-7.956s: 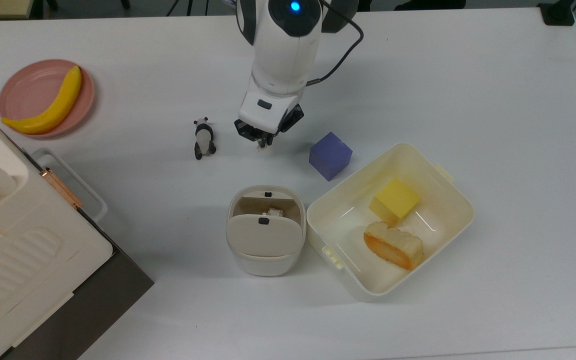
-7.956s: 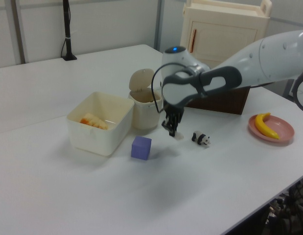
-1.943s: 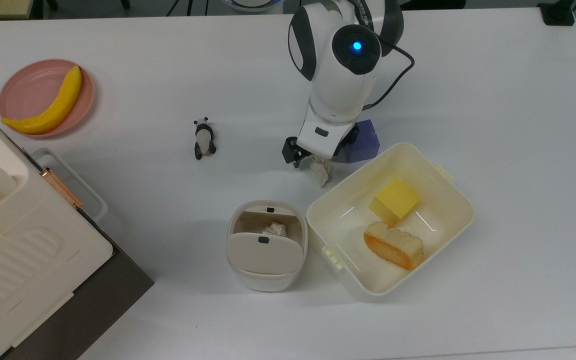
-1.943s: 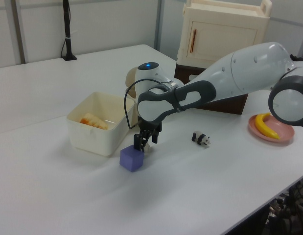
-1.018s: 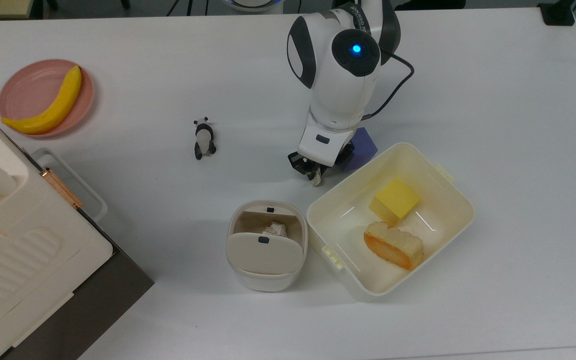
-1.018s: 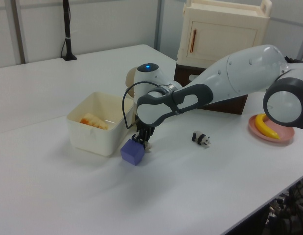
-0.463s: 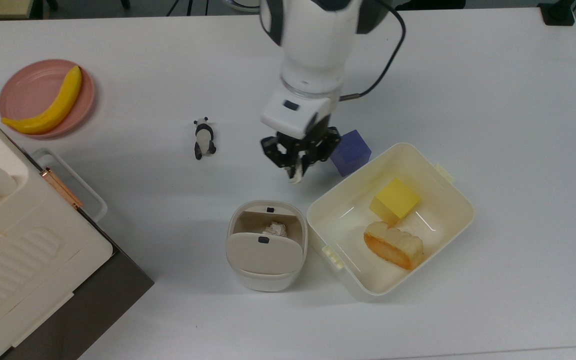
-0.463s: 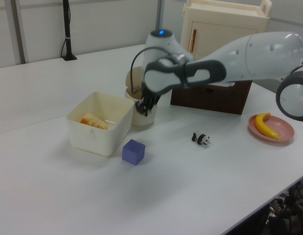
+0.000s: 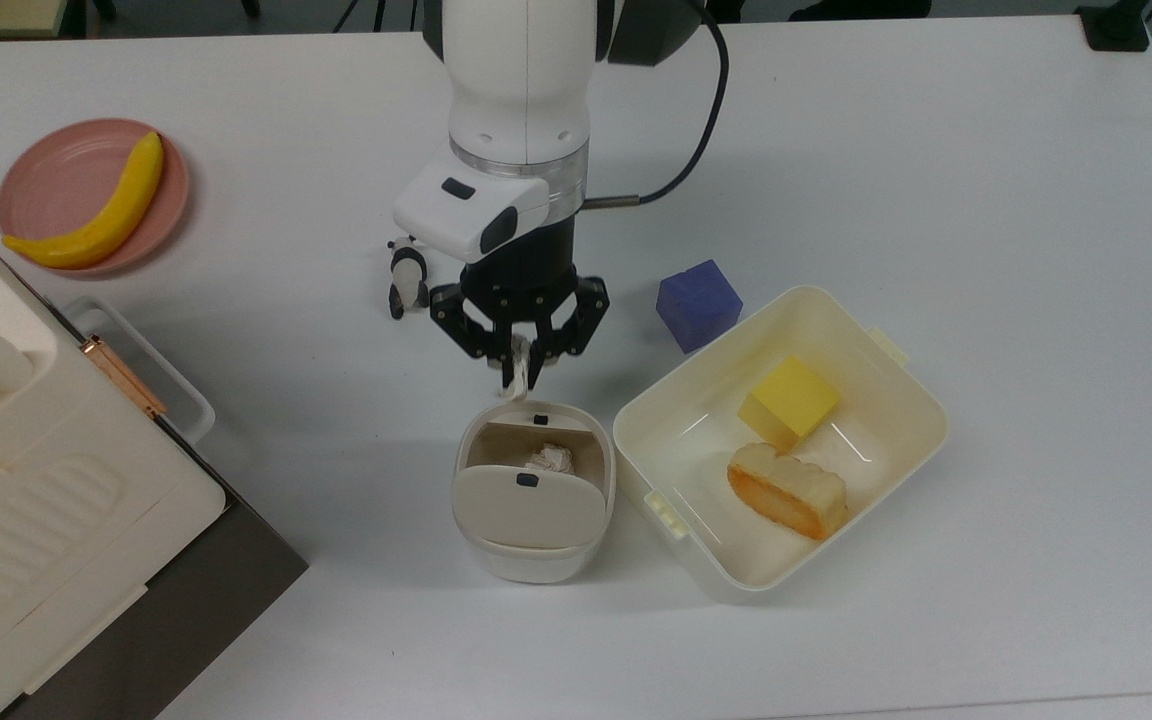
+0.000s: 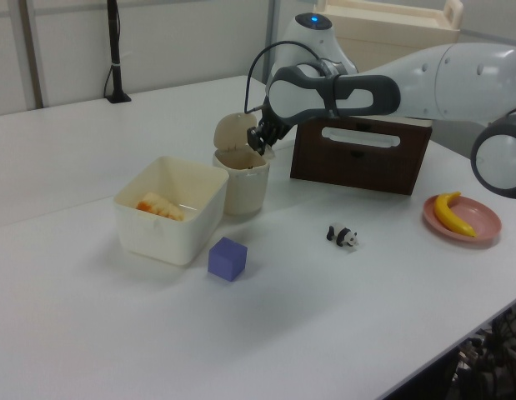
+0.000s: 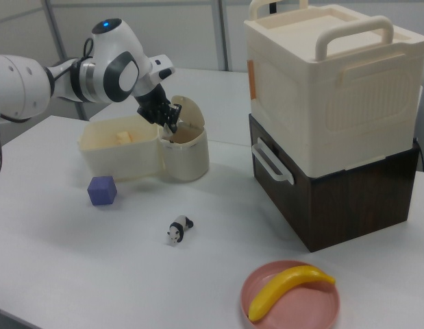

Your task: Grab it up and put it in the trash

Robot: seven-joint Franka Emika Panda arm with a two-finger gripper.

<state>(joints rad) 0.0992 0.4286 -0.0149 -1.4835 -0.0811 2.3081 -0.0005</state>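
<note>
On the white bench (image 9: 986,200), nearest in the top view's bottom, sits the small cream-white rounded bin (image 9: 533,490) with its flap lid (image 9: 530,503) bearing a small black tab; the brownish inside is open at the far half, and a crumpled white scrap (image 9: 549,459) already lies in it. Just to the top view's right of the bin, touching or nearly so, stands the larger square cream tub (image 9: 896,400), holding a yellow block (image 9: 789,400) and an orange-and-cream sponge-like piece (image 9: 787,490).

Directly beyond the bin's far rim hangs the black pincer (image 9: 519,372) of the white arm (image 9: 519,90), pointing down. Its fingers are drawn in close and clamped on the small crumpled wad of off-white tissue paper (image 9: 513,377), which dangles from between the tips, clear of the bench. In the left view the pincer (image 10: 259,143) is above the bin's (image 10: 243,185) open mouth, beside the raised flap; in the right view the pincer (image 11: 172,125) is likewise at the bin's (image 11: 183,156) top edge, in front of the upright flap. Whether the wad touches the rim cannot be told.

Farther back, a blue-violet cube (image 9: 699,303) rests on the bench to the top view's right of the pincer, and a small black-and-white panda figurine (image 9: 405,281) lies to its left, partly behind the arm's wrist. At the top view's far left, a yellow banana (image 9: 96,208) lies on a pink plate (image 9: 56,180). A cream case on a dark brown box (image 11: 335,137) stands at the bench edge.
</note>
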